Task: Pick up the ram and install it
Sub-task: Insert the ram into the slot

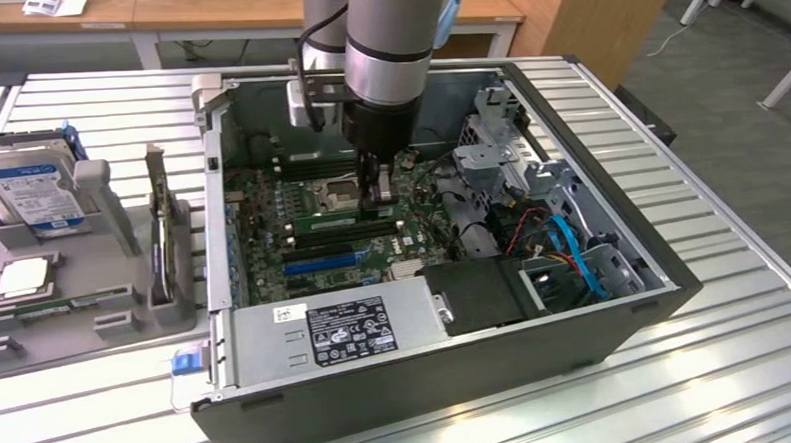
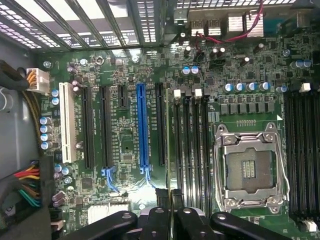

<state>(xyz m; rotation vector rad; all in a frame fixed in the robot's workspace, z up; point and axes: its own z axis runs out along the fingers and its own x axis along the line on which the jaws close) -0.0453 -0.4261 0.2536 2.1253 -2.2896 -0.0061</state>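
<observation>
The ram [image 1: 347, 223] is a long green stick standing on edge along the black memory slots of the motherboard, beside the processor socket [image 1: 337, 192]. My gripper [image 1: 382, 204] reaches down into the open computer case and is shut on the ram's top edge near one end. In the wrist view the ram [image 2: 169, 140] shows edge-on as a thin line running away from the fingertips [image 2: 159, 212], between the black card slot and the memory slots [image 2: 192, 145]. Whether it sits fully in a slot I cannot tell.
The processor socket [image 2: 248, 170] lies open beside the memory slots. A power supply [image 1: 333, 329] and blue cables [image 1: 571, 254] crowd the near side of the case. On the exterior view's left, a grey tray [image 1: 53, 337] holds a hard drive [image 1: 31, 187], a silver processor [image 1: 22, 278] and an upright card [image 1: 159, 222].
</observation>
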